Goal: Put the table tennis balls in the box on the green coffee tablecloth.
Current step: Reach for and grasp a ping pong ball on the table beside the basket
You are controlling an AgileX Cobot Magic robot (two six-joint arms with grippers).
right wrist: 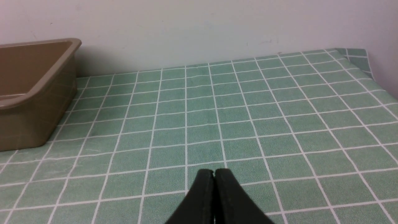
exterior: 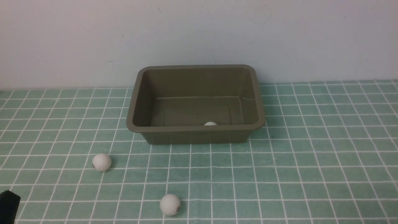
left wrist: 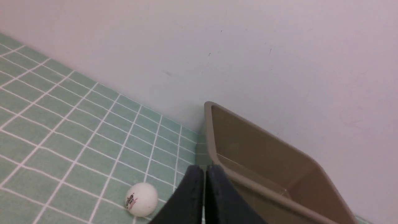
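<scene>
Over at the near left, the left arm's fingers (left wrist: pixel 192 189) are pressing together on nothing. A little to their right, one white ball (exterior: pixel 101 162) is sitting on the green coffee tablecloth (exterior: pixel 311 155) that is covering the worktop. A second ball (exterior: pixel 170 204) is lying nearer and further right, well apart from the first. Behind them, by the wall, the box (exterior: pixel 199 128) is standing upright, and a third ball (exterior: pixel 210 123) is peeking over its near rim from inside. To the right, the right arm's fingers (right wrist: pixel 203 189) are closed on nothing above bare cloth.
</scene>
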